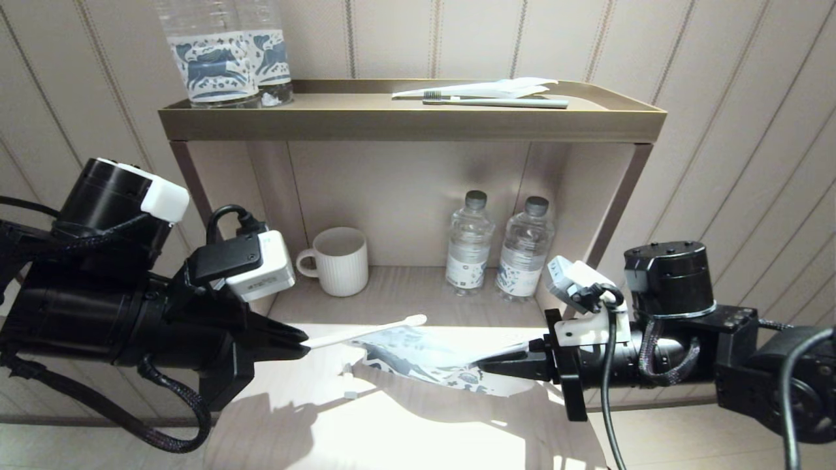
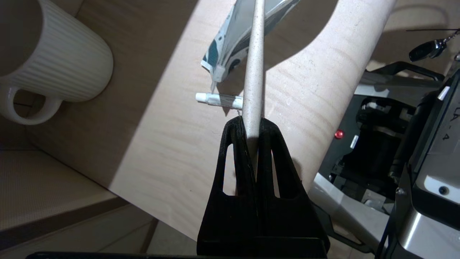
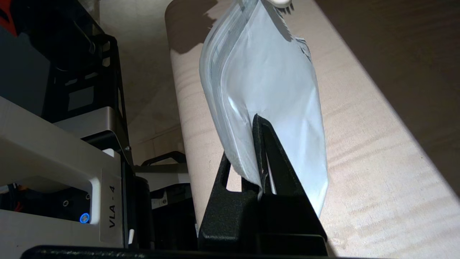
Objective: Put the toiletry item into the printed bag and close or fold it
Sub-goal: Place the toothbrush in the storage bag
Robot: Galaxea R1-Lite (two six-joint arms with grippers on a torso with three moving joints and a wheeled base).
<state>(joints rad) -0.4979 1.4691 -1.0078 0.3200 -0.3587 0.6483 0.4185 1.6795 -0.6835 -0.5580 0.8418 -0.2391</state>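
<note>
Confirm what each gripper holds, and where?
Left gripper: toothbrush, by its handle end. Right gripper: printed bag, by one end.

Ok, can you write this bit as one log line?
left gripper: shut on toothbrush | right gripper: shut on printed bag | toothbrush not in yet

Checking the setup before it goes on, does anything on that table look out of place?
One small oddity: a small white tube lies loose on the table beside the printed bag, apart from both grippers. Nothing looks spilled or damaged.
</note>
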